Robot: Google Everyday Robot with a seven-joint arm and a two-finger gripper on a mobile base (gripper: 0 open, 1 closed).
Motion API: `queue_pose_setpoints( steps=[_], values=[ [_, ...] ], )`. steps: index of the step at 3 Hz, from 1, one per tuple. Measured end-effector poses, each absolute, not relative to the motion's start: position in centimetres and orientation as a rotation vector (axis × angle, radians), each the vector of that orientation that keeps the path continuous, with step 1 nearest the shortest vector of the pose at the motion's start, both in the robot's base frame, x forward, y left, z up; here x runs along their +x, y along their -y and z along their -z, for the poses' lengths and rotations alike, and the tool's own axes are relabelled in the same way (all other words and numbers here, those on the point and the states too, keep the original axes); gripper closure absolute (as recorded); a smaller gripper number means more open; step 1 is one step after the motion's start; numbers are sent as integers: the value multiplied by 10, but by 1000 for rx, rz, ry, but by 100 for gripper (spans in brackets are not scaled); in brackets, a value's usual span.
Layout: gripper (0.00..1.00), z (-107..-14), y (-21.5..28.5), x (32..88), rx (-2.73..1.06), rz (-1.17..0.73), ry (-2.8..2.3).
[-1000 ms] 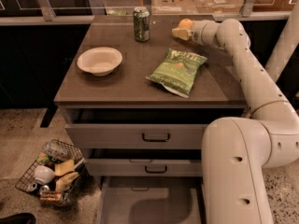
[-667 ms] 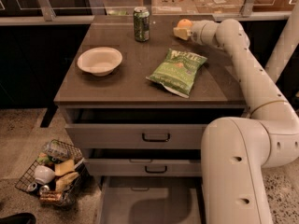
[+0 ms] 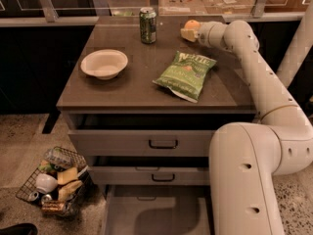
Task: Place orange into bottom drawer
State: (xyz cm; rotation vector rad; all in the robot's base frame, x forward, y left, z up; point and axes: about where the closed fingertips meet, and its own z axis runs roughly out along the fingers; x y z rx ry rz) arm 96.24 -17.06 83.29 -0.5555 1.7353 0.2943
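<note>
The orange [image 3: 192, 24] sits at the far right of the tabletop, right at the tip of my gripper [image 3: 188, 33]. The gripper reaches in from the right at the end of the white arm [image 3: 254, 67] and touches or nearly touches the fruit. The orange is partly hidden behind the gripper tip. The bottom drawer [image 3: 146, 218] is pulled out at the foot of the cabinet and shows a flat grey floor with nothing in it.
A green soda can [image 3: 147, 25] stands at the back. A white bowl [image 3: 104, 63] sits at the left and a green chip bag [image 3: 186, 74] lies mid-table. Two upper drawers [image 3: 163, 143] are shut. A wire basket [image 3: 54, 181] of items stands on the floor at the left.
</note>
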Motion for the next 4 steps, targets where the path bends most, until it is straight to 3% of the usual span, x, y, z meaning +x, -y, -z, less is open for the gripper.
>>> queue_pose_setpoints(
  steps=[2, 4],
  values=[
    [100, -871, 167, 934, -624, -320, -1744],
    [100, -997, 190, 851, -632, -212, -1646]
  ],
)
